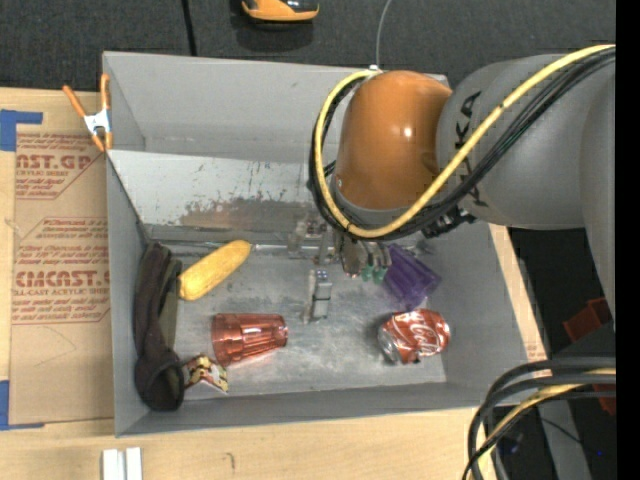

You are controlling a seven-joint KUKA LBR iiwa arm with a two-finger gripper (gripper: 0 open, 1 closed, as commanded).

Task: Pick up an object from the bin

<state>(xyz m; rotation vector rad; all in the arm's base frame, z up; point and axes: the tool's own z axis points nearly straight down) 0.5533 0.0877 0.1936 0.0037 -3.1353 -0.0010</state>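
My gripper (320, 293) hangs low over the middle of the bin floor, under the arm's orange dome, and I see nothing in it. A red see-through plastic cup (248, 336) lies on its side just to its lower left. A yellow corn-cob-like piece (213, 269) lies further left. To the right, a purple plastic thing (408, 273) sits partly hidden under the wrist. Below that lies a crushed red and silver can (413, 334).
A dark brown sock-like cloth (155, 328) runs along the left wall, with a small patterned scrap (207, 373) at its lower end. The arm and its cables cover the bin's right rear part. The sloped back wall rises behind the gripper.
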